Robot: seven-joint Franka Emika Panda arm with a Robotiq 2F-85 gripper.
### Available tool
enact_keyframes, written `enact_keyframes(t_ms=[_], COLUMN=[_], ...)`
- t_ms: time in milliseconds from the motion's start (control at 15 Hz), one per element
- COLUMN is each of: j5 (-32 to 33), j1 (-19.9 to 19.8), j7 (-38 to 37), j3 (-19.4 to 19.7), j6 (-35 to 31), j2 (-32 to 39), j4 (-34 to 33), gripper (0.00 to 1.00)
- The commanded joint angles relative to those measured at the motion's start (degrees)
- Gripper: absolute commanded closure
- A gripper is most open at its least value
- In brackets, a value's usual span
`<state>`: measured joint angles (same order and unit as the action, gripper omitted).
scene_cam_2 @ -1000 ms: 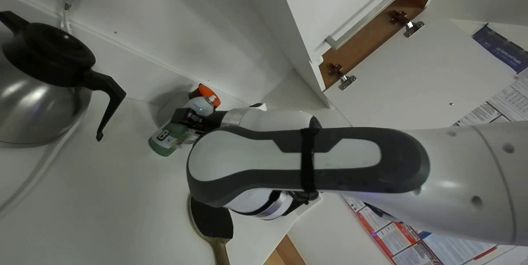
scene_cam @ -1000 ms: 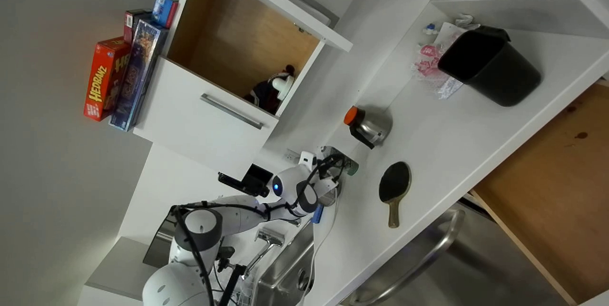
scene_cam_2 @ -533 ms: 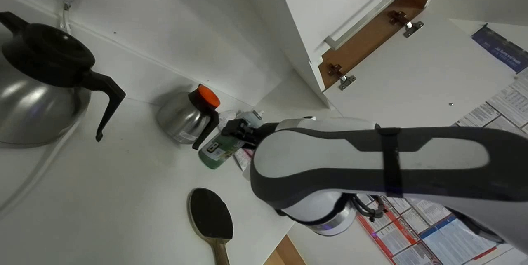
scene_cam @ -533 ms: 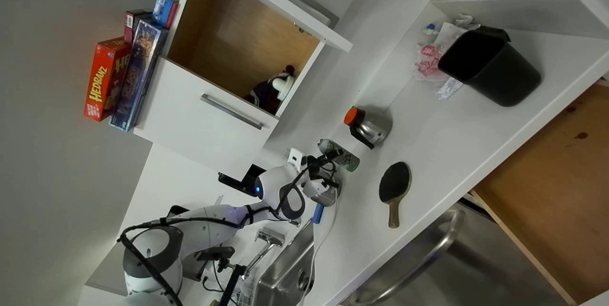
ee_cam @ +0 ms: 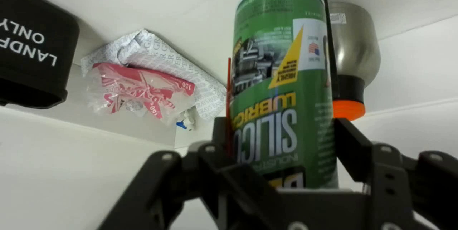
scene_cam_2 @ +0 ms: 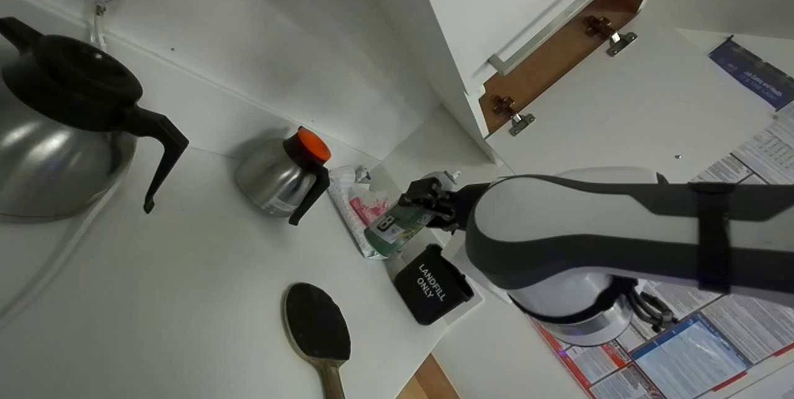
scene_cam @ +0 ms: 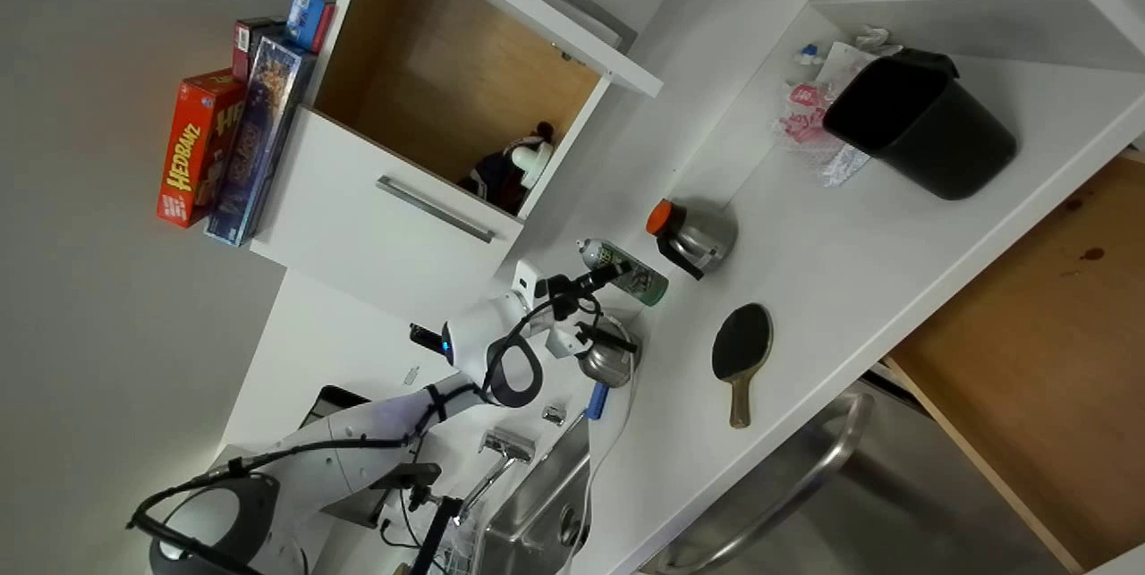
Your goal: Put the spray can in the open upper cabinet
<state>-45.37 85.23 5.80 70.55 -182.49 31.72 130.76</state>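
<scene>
The spray can [scene_cam: 646,283] is a green can with a silver-grey top. It is held roughly upright above the counter, seen in both exterior views [scene_cam_2: 397,230]. My gripper [scene_cam_2: 428,199] is shut around its middle, with a finger on each side. In the wrist view the gripper [ee_cam: 282,130] grips the can [ee_cam: 275,79], whose base points up in the picture; its top is hidden. The open upper cabinet [scene_cam: 447,56] has a white frame and a brown wood interior. A dark and white object [scene_cam: 505,168] sits inside it. Its hinged edge shows in an exterior view [scene_cam_2: 546,73].
An orange-topped steel carafe [scene_cam: 708,240] stands on the counter near the can. A larger steel pot [scene_cam_2: 56,157] stands by the wall. A dark paddle [scene_cam: 744,342], a black bin [scene_cam_2: 431,287] and plastic bags [ee_cam: 143,87] lie around. The cabinet door [scene_cam: 537,12] sticks out.
The gripper has carried the can away from the large pot, past the carafe, and higher above the counter. The arm has drawn back. The can has stayed in the gripper.
</scene>
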Motion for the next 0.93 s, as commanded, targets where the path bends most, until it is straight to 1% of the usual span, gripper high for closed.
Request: enact_keyframes(t_ms=[0, 200, 267, 400, 667, 800, 867], j5=[-0.7, -0.1, 6.7, 10.7, 18.0, 20.4, 21.5], j1=[9.4, 14.1, 15.0, 16.7, 18.6, 19.0, 19.5], j7=[-3.0, -4.6, -10.0, -13.3, -18.7, -19.8, -19.5], j3=[11.7, 19.1, 21.1, 24.8, 30.4, 32.4, 33.8], j6=[4.7, 9.4, 9.3, 11.3, 13.6, 14.9, 16.7], j2=[2.5, 5.2, 3.7, 4.9, 5.0, 5.0, 4.3], j4=[0.5, -0.1, 0.6, 0.0, -1.5, -2.7, -3.4], gripper=[0.51, 0.51, 0.51, 0.51, 0.51, 0.51, 0.51])
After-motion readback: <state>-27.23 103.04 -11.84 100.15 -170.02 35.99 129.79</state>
